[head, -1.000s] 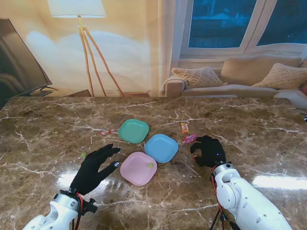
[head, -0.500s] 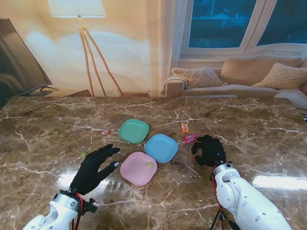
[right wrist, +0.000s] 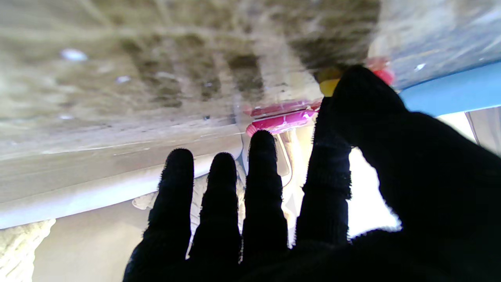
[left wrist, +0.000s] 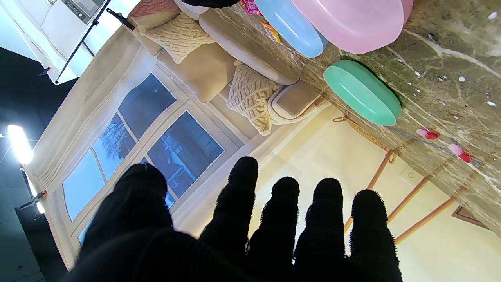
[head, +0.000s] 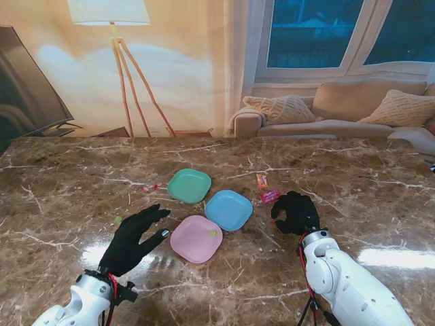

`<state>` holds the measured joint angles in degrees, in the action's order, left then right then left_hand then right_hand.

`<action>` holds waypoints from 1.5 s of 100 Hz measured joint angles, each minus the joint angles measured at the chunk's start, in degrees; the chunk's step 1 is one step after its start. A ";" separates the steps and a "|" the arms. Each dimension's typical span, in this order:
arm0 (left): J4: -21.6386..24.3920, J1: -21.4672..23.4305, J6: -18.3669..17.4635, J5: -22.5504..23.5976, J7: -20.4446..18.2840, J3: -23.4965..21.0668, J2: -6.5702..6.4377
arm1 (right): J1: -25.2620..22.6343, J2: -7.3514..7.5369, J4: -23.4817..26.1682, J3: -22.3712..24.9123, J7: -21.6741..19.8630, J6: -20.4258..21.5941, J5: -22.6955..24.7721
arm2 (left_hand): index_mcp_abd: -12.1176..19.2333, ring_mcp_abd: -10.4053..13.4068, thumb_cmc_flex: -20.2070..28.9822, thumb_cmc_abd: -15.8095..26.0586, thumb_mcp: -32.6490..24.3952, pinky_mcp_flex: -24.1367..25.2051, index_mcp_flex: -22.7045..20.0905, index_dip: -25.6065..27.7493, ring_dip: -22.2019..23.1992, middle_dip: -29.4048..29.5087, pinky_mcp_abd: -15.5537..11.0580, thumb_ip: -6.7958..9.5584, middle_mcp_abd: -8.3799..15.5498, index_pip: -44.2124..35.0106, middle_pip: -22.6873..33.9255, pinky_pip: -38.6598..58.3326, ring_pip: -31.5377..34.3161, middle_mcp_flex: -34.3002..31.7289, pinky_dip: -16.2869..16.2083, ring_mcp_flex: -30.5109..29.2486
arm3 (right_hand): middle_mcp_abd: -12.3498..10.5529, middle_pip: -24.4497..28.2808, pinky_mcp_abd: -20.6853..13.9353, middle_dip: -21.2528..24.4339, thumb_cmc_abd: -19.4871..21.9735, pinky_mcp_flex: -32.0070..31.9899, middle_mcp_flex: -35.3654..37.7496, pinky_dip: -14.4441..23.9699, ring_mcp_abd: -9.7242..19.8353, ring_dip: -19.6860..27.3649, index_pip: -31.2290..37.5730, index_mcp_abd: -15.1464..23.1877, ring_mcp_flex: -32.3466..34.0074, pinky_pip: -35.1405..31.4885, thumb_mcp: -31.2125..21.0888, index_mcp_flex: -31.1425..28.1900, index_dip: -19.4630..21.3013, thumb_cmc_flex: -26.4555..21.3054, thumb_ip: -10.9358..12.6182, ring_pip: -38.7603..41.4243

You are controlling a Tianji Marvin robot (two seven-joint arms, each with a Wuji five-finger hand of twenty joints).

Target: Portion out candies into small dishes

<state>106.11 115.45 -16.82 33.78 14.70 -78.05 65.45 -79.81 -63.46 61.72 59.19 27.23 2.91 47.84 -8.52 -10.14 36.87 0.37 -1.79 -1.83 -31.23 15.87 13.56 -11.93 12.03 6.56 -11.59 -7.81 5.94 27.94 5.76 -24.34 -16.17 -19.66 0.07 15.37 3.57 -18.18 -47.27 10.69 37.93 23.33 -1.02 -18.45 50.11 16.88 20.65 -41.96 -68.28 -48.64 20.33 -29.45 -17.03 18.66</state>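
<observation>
Right hand (head: 296, 212) is down at the table, part closed around a small red-and-yellow candy, beside the pink candy (head: 270, 197), right of the blue dish (head: 229, 209); left hand (head: 134, 238) splayed, empty.

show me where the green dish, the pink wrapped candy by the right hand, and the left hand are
green dish (head: 189, 185), stand view, centre of its bowl.
pink wrapped candy (head: 269, 197), stand view, middle of the wrapper.
left hand (head: 132, 238), stand view, back of the hand.

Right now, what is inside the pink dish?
One small yellow-green candy lies in the pink dish, near its right rim. The rest of the dish shows bare in the stand view. The left wrist view shows only part of the dish, so not all of it can be checked there.
</observation>
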 measured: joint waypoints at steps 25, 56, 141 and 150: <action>-0.01 0.00 0.01 -0.02 0.01 -0.02 0.00 | 0.67 -0.04 -0.77 -0.43 0.17 0.72 -0.82 | 0.00 0.00 0.00 0.00 0.00 0.00 0.00 0.00 0.00 0.00 0.00 0.00 0.00 0.00 0.01 0.00 0.00 0.00 0.00 0.00 | -0.82 -0.07 0.00 0.00 -0.59 0.43 3.01 0.00 0.05 0.00 2.30 0.72 1.18 0.00 0.08 -3.85 -0.75 -0.73 0.03 0.08; 0.03 0.18 0.01 0.02 0.41 -0.18 0.02 | 0.57 0.10 -0.64 0.03 -1.10 1.88 -0.72 | 0.00 0.00 0.00 0.00 0.00 0.00 0.00 0.00 0.00 0.00 0.00 0.00 0.00 0.00 0.01 0.00 0.00 0.00 0.00 0.00 | -1.20 0.09 0.00 0.00 -0.46 0.94 4.93 0.00 0.07 0.00 3.09 1.24 1.83 0.00 -0.24 -3.68 -2.33 -0.98 0.43 0.01; 0.12 0.42 0.05 0.10 0.21 -0.45 0.01 | 4.41 0.64 -4.07 -3.44 -2.35 5.31 -2.84 | 0.00 0.01 0.00 0.00 0.00 0.00 0.00 0.00 0.00 0.00 0.40 0.00 0.00 0.00 0.01 0.00 0.00 0.00 0.01 0.00 | -1.92 5.21 -1.68 -7.27 0.77 0.87 2.87 0.00 2.91 -0.35 -6.34 0.10 0.99 0.00 -7.53 -3.22 35.14 0.75 -0.70 4.49; 0.12 0.41 0.05 0.08 0.21 -0.45 0.01 | 4.75 0.59 -4.66 -3.61 -1.98 6.05 -3.45 | 0.00 0.01 0.00 0.00 0.00 0.00 0.00 0.00 0.00 0.00 0.42 0.00 0.00 0.00 0.01 0.00 0.00 0.00 0.01 0.00 | -1.92 7.64 -2.19 -9.14 0.83 0.46 2.31 0.01 2.93 -1.07 -6.82 -0.28 0.44 -0.02 -9.04 -3.21 38.01 1.36 -1.16 5.36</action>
<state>106.23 115.86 -16.77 33.86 14.91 -78.49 65.47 -75.06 -62.87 57.06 55.58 25.25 8.97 44.39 -8.52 -10.14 36.87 0.37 -1.79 -1.83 -31.23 15.87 13.56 -11.93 12.45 6.56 -11.59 -7.81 5.95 27.94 5.76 -24.34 -16.16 -19.66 -1.85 23.00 1.38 -27.32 -46.43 11.15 40.24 23.34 1.91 -19.52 43.29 16.60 21.09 -41.98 -77.32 -51.85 58.34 -28.09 -18.19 24.02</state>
